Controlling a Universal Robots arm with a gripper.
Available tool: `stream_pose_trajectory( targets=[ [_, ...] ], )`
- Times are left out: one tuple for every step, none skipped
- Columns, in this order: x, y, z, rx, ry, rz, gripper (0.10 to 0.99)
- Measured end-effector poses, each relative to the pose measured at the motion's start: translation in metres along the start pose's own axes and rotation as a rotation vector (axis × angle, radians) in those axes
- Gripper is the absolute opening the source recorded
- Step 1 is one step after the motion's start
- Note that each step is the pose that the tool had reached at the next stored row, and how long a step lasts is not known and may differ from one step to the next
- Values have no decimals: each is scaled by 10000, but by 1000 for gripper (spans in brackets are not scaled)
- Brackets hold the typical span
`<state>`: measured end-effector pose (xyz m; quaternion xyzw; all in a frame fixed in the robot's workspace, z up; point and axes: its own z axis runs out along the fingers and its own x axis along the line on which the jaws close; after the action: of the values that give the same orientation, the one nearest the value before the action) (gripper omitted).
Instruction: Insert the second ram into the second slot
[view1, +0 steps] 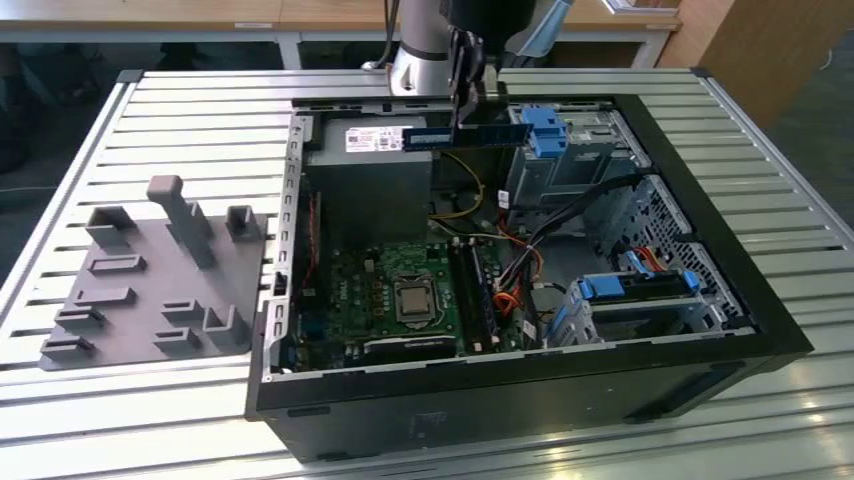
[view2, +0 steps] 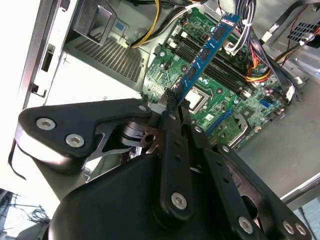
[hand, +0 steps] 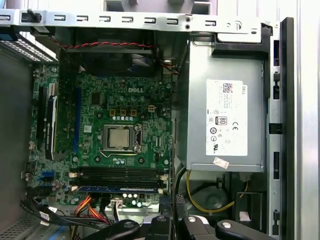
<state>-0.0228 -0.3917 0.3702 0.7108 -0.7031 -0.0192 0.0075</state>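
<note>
My gripper (view1: 466, 118) hangs over the back part of the open computer case (view1: 747, 300), shut on the second ram (view1: 461, 137), a thin dark-blue strip with a pale label, held level in the air. In the second wrist view the second ram (view2: 205, 52) runs out from the closed fingertips of the gripper (view2: 174, 101), high above the green motherboard (view2: 220, 100). The black memory slots (hand: 120, 175) lie beside the processor socket (hand: 119, 138), and a blue strip (hand: 117, 189) lies along their outer side. From the exterior view the slots (view1: 478, 295) sit well below and nearer than the gripper.
The grey power supply (view1: 367, 180) sits beside the ram. Bright blue drive-bay clips (view1: 545, 132) and cable bundles (view1: 574, 205) crowd the exterior view's right. A grey fixture plate (view1: 147, 280) with upright posts rests on the slatted table at the exterior view's left.
</note>
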Motion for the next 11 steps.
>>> stream_pose_trajectory(
  targets=[
    [0,0,0,2,0,125,141],
    [0,0,0,4,1,285,141],
    [1,0,0,7,1,443,141],
    [0,0,2,9,1,601,141],
    [0,0,3,13,1,762,141],
    [0,0,4,15,0,924,141],
    [0,0,5,18,-1,1092,141],
    [0,0,6,20,-2,1261,141],
    [1,0,7,23,-5,1441,141],
    [1,0,8,26,-10,1620,141],
    [0,0,9,29,-14,1791,141]
  ],
)
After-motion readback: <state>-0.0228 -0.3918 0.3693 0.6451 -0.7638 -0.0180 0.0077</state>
